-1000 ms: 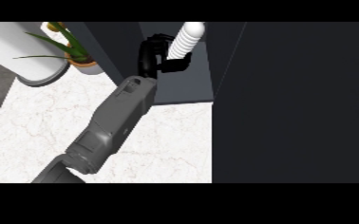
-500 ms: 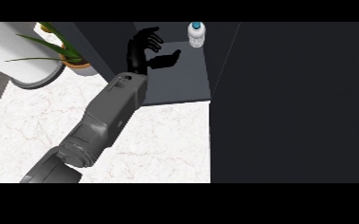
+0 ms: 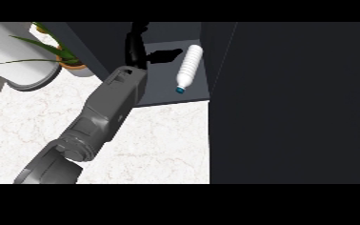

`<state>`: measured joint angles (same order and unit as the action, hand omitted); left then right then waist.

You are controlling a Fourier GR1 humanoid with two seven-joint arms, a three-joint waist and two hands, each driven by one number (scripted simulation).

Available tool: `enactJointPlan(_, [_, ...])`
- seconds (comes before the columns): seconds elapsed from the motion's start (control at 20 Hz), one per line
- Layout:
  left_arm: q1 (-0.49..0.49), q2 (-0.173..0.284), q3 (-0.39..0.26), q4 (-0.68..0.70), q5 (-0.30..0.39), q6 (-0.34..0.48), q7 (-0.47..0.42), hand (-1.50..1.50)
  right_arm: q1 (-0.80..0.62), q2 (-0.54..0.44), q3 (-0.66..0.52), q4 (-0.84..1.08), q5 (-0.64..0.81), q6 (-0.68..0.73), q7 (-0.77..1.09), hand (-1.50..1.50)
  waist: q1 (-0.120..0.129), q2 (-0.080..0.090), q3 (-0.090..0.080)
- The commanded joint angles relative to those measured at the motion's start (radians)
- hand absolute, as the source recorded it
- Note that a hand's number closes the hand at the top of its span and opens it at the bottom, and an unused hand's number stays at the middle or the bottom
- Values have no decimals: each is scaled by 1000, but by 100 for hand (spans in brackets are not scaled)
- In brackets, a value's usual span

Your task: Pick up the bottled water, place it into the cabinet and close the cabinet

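One bottle (image 3: 188, 69), one open hand (image 3: 135, 45)

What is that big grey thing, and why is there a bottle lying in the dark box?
You are looking down through the robot's eyes, from its head, at a kitchen counter. The big grey tube is the robot's forearm, and at its end is a black hand with fingers, much like yours. Which of its two arms this is, the picture does not say.

The white marbled surface is the countertop. The dark box is a cabinet standing open. On its floor lies a white plastic water bottle with a blue cap, tipped on its side, cap toward us. The hand is beside it, not holding it.

At the left is a green leafy plant in a brown pot. The tall dark panel on the right looks like the cabinet's door.
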<state>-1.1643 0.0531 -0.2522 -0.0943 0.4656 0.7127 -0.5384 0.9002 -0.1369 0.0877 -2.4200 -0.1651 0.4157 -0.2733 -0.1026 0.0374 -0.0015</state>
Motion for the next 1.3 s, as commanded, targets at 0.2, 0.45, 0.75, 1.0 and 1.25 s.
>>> enactJointPlan(0.2, [-29,-1,57,-65,41,-151,-87,-150,3,-2,-23,-10,-76,13,8,-150,12,-3,-1])
enactJointPlan(0.45, [-81,-14,85,-108,60,-252,-84,-150,69,-25,-34,-46,-105,52,8,-150,38,-24,1])
enactJointPlan(0.75, [-4,-40,95,-136,56,-328,-148,-150,56,3,-5,-82,-91,20,48,-150,75,-32,1])
enactJointPlan(1.0, [50,-53,74,-211,74,-305,-125,-150,118,11,18,-123,-69,31,49,-150,75,-39,1])
enactJointPlan(1.25, [173,-53,-22,-363,102,-328,-95,-150,22,23,27,-106,-87,-23,126,-150,99,-42,1])
